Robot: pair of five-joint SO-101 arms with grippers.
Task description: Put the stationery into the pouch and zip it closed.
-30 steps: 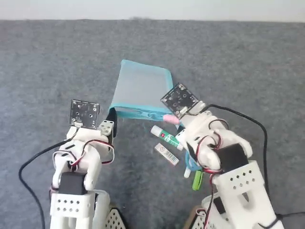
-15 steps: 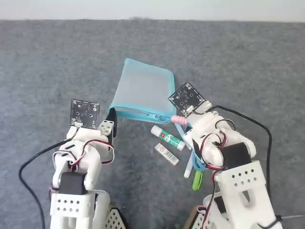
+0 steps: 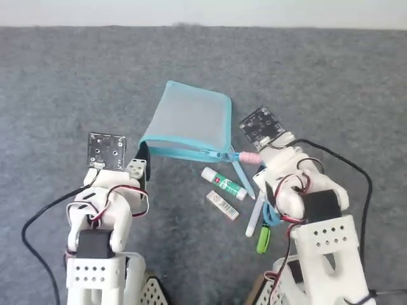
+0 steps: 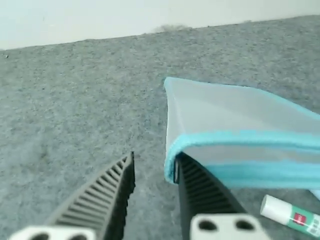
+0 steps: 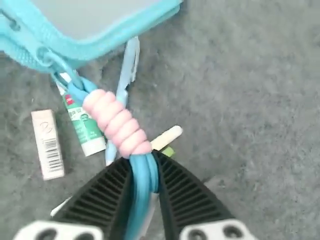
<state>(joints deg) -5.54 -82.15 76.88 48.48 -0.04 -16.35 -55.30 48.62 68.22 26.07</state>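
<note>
The light blue mesh pouch [image 3: 191, 122] lies on the grey carpet, its zipped edge facing the arms. My right gripper [image 3: 257, 166] is shut on the blue strap behind the pink zipper pull [image 3: 249, 157], which shows close up as pink beads [image 5: 116, 124] just ahead of the gripper [image 5: 145, 162]. My left gripper [image 3: 141, 159] stands open at the pouch's left corner [image 4: 172, 157]; in the left wrist view the gripper [image 4: 155, 167] has one finger [image 4: 197, 187] against that corner. A glue stick [image 3: 224, 183], a white labelled eraser [image 3: 222, 205], a white pen [image 3: 255, 213] and a green marker [image 3: 263, 239] lie outside the pouch.
Grey carpet [image 3: 331, 89] stretches all round, with a pale wall along the far edge. A light blue pen [image 5: 122, 95] lies beside the glue stick [image 5: 82, 125] and eraser [image 5: 47, 145], under the right arm. Both arm bases stand at the near edge.
My right gripper has drawn the pink pull and strap to the right, and the pouch's near edge has stretched out. The left arm has shifted slightly left.
</note>
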